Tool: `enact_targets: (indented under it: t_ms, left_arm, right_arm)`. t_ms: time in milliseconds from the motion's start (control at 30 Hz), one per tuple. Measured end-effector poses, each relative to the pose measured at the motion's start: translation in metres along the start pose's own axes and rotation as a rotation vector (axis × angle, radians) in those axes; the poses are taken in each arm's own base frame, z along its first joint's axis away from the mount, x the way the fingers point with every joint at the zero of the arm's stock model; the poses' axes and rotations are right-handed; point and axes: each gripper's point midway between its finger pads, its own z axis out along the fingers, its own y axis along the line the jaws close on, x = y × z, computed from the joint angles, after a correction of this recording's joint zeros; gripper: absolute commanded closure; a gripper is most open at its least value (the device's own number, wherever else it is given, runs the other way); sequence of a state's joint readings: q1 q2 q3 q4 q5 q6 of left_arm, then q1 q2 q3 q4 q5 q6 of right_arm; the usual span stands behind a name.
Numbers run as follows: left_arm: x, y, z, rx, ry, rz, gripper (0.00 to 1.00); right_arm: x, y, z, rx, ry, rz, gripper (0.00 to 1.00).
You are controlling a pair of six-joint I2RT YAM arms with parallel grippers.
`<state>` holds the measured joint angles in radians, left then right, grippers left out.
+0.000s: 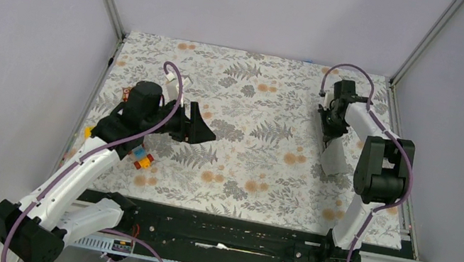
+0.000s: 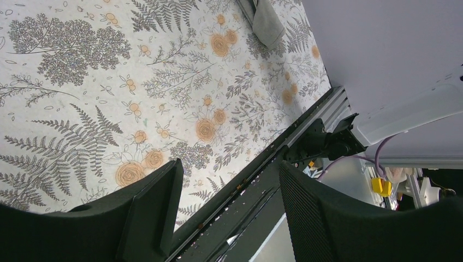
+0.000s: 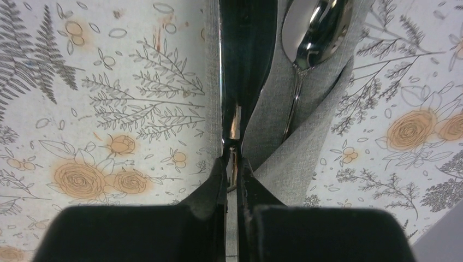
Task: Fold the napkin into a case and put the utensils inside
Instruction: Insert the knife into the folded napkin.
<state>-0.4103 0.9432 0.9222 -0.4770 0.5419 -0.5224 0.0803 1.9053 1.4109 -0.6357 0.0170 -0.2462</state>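
Note:
The grey napkin (image 3: 306,142) lies folded into a narrow case (image 1: 335,160) on the right side of the floral tablecloth. A shiny spoon (image 3: 314,27) rests on it, its handle slipping under a diagonal fold. My right gripper (image 3: 233,158) is shut on a metal knife (image 3: 245,60), its broad blade seen flat, which runs along the left part of the cloth. In the top view the right gripper (image 1: 328,130) points down at the case's far end. My left gripper (image 1: 205,126) hovers open over the middle left of the table, with nothing between its fingers (image 2: 158,202).
Small colourful toy blocks (image 1: 141,157) lie beside the left arm, with another (image 1: 128,91) at the left edge of the cloth. A black rail (image 1: 225,234) runs along the near edge. Frame posts and grey walls close in the sides and back.

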Motion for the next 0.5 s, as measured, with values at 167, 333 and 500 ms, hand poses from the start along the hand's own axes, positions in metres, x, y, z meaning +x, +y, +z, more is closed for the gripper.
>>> enact_targets:
  t_ms: [167,333,500]
  left_arm:
    - [0.000,0.000,0.000,0.003,0.002,0.000,0.30]
    - [0.000,-0.001,0.000,0.005,0.003,0.000,0.30]
    - [0.001,-0.001,0.000,0.008,0.004,-0.002,0.30]
  right_arm:
    - [0.010,0.001,0.004,0.003,0.026,-0.001,1.00]
    - [0.015,-0.001,0.006,0.018,0.039,-0.001,1.00]
    - [0.023,-0.003,0.009,0.031,0.061,-0.002,1.00]
